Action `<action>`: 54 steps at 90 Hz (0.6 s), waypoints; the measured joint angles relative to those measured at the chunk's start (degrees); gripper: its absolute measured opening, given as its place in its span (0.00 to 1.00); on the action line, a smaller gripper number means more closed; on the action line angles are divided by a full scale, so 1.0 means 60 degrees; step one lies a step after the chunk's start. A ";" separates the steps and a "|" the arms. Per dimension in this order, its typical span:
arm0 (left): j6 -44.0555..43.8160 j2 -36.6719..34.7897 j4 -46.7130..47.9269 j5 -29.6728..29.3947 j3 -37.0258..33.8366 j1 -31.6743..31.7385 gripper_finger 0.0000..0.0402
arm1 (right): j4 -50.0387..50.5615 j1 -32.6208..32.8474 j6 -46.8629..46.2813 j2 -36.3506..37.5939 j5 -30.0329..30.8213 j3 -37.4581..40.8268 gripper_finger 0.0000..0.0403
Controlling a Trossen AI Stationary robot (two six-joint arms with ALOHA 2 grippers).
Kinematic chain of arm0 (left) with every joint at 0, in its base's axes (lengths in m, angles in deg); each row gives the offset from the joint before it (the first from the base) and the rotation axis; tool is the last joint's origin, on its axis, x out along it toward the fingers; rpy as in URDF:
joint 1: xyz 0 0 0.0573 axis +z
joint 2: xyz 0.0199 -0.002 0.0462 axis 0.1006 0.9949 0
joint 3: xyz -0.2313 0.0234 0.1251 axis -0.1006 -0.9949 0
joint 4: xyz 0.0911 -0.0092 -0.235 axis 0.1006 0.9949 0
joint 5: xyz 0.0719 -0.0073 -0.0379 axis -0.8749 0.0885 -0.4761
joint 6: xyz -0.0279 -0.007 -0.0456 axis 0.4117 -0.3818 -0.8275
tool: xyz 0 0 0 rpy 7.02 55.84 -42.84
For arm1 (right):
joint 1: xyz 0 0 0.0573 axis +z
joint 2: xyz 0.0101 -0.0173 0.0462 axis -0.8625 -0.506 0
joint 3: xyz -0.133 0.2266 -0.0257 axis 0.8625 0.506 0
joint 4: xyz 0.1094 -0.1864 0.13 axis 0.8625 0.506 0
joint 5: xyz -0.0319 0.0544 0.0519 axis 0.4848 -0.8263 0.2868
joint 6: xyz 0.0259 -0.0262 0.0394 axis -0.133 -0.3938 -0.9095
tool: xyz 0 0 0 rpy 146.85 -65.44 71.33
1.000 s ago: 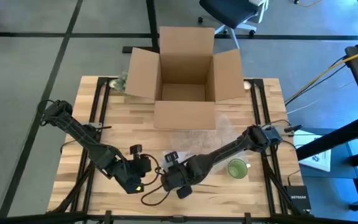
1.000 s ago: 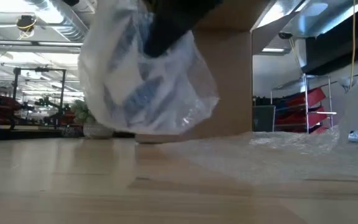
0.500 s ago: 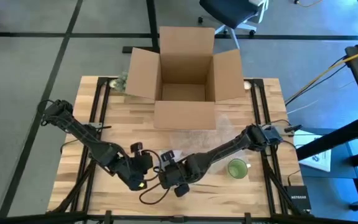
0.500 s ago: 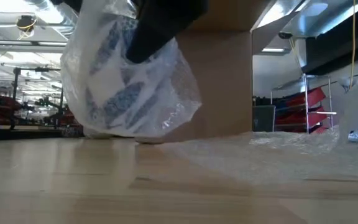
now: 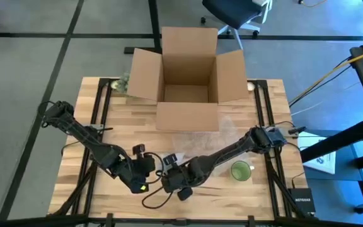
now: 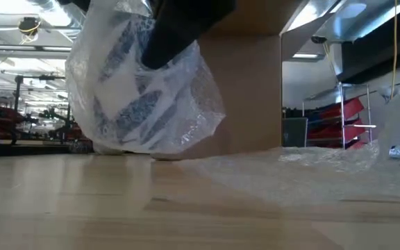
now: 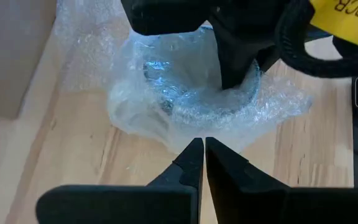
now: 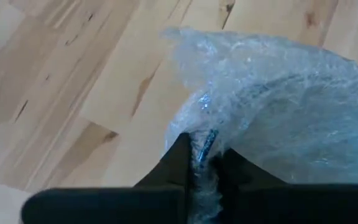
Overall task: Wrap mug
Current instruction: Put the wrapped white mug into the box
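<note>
Presently, entry as follows.

Item: mug (image 7: 191, 93), blue-and-white, bundled in bubble wrap (image 6: 144, 90); it was held over the near middle of the counter (image 5: 188, 142), between the two arms, the bundle's underside clear above the wood in the low view.

Right gripper (image 8: 202, 163): fingers nearly shut, pinching a gathered fold of the bubble wrap at the top of the bundle; it reached in from the right side of the counter.

Left gripper (image 7: 204, 162): fingers pressed together with nothing between them, tips just beside the near edge of the bundle, not touching it as far as could be told.

Other stock: open cardboard box (image 5: 186, 75) at the far side of the counter; green cup (image 5: 240, 170) near the right arm; a loose sheet of wrap (image 6: 311, 173) lying flat before the box.

Step in hand: judged to be the closing of the wrap, loose ends gathered over the mug.

Next move: probably called for the left fingers to part and take a free flap, tucking it while the right kept its pinch.
</note>
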 joint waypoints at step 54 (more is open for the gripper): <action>0.0467 0.0000 0.0005 0.0335 0.0000 0.0127 0.00 | -0.0006 0.0003 -0.0052 0.0018 0.0000 -0.0007 0.03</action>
